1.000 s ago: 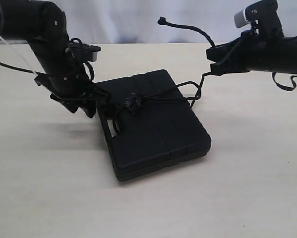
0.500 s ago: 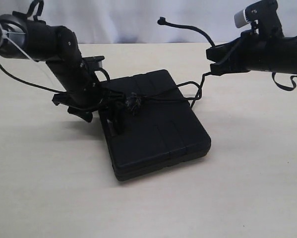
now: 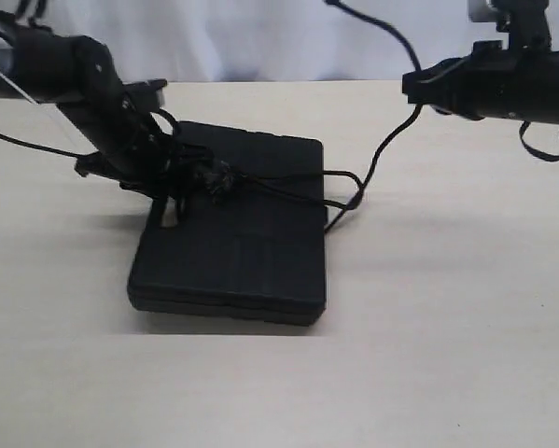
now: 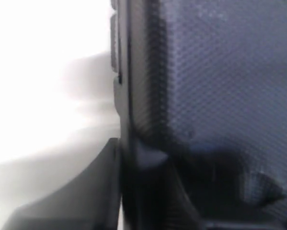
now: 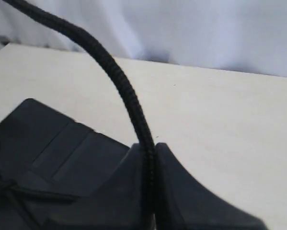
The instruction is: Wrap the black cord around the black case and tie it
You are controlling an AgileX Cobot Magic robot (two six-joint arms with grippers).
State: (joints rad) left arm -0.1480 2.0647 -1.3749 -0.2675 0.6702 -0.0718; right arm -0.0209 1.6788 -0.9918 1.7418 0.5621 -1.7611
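We see the case (image 3: 251,257) flat on the table (image 3: 447,327), with the cord (image 5: 124,89) crossing its top. The left gripper (image 3: 174,187) sits at its rear corner, black on black, and its wrist view shows the case edge between its fingers, so it is gripping the case. The right gripper (image 5: 150,152) pinches the cord, whose upper end runs out of frame.

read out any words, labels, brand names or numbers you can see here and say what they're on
None: no word, label, brand or number can be read in any view.
The case shows only plain moulded ridges; in the left wrist view its surface is a blurred grain, no print.
The cord and the table carry no marks.
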